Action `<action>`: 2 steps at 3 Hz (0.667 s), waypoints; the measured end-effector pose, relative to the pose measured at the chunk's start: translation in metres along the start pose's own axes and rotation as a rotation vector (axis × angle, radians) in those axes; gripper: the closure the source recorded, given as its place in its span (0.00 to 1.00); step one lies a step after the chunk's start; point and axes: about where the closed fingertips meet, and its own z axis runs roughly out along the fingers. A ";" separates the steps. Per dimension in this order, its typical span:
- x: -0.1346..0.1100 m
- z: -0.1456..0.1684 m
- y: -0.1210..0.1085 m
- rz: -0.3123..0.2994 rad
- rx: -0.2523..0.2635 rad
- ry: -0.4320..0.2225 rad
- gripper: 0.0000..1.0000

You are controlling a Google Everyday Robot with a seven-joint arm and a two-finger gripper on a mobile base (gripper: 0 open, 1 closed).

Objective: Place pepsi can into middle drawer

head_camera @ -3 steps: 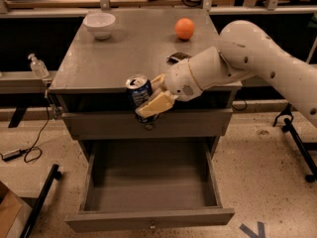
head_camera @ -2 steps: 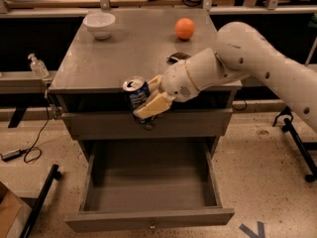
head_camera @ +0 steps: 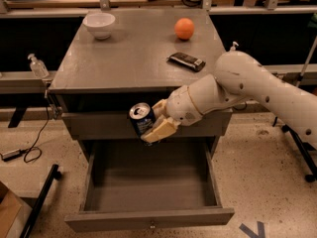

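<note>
My gripper point(head_camera: 151, 123) is shut on the pepsi can point(head_camera: 141, 118), a dark blue can with a silver top, tilted a little. It hangs in the air in front of the closed upper drawer front point(head_camera: 99, 124), above the back part of the middle drawer point(head_camera: 148, 192). That drawer is pulled wide open toward the camera, its inside bare, with a small knob on its front point(head_camera: 151, 225). The white arm reaches in from the right.
On the cabinet top point(head_camera: 119, 58) stand a white bowl point(head_camera: 99, 24) at the back left, an orange ball point(head_camera: 184, 28) at the back right and a dark flat packet point(head_camera: 185, 61). A clear bottle point(head_camera: 37, 66) stands on a rail to the left. A cable lies on the floor point(head_camera: 20, 152).
The gripper with the can has dropped from the level of the cabinet top's edge to in front of the upper drawer front, closer to the open drawer.
</note>
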 end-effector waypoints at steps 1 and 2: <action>0.064 0.014 0.012 0.054 0.016 -0.008 1.00; 0.108 0.027 0.008 0.104 0.073 -0.048 1.00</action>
